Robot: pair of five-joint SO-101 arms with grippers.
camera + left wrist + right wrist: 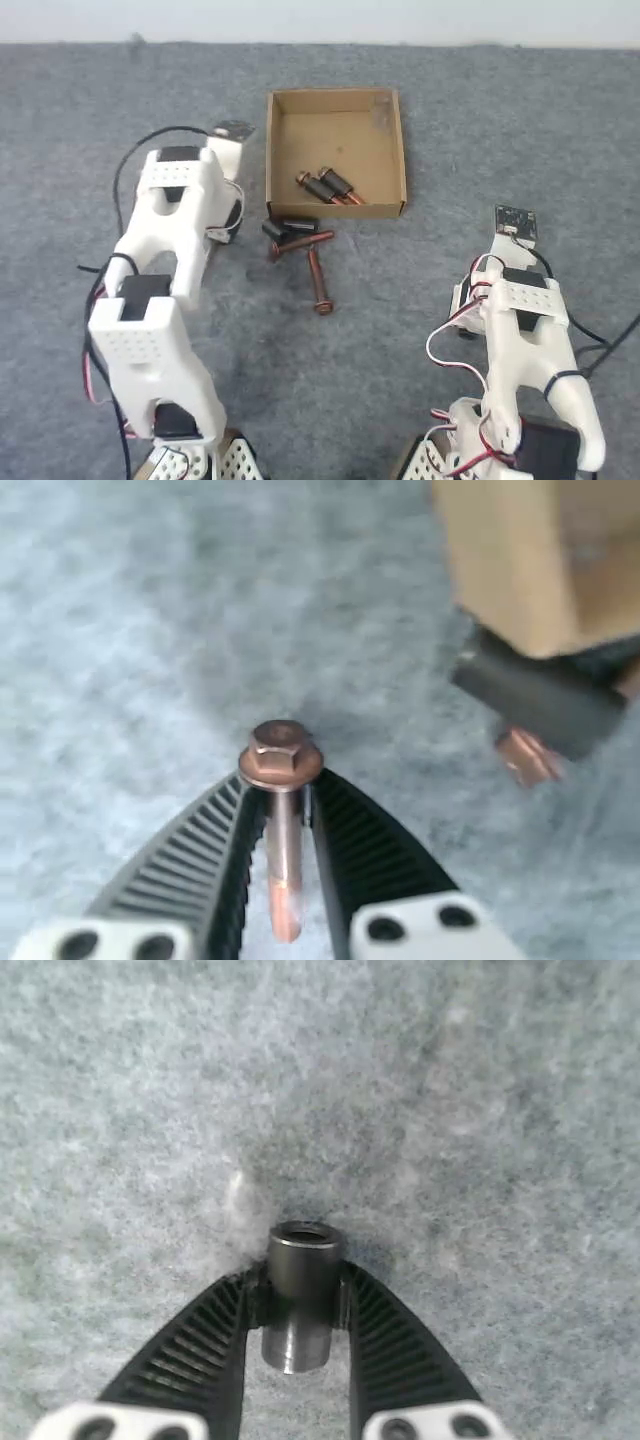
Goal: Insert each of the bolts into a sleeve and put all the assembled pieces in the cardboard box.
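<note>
Left gripper [282, 780] is clamped on the shank of a copper-coloured hex-head metal bolt [281, 752], just beside the left wall of the open brown cardboard box [270, 150] at upper centre of the high view. Right gripper [298, 1290], at lower right of that view and well apart, is closed around a dark cylindrical metal sleeve [301, 1260], its open bore facing away from the wrist. Two assembled pieces [327, 187] lie inside the box against its front wall. Two black sleeves [290, 225] and two loose copper bolts [318, 275] rest on the grey carpet [420, 330] just in front of it. The likeliest trouble is the mating. The bolt's head sits at the fingertips with its tip back between the jaws, so the sleeve may have little room to slide on. A slight tilt of either part could jam the tip on the bore's rim. The smooth shank could also pivot or slip in the ribbed jaws under that push. The left arm, so near the loose pile, may scatter it in swinging out.
</note>
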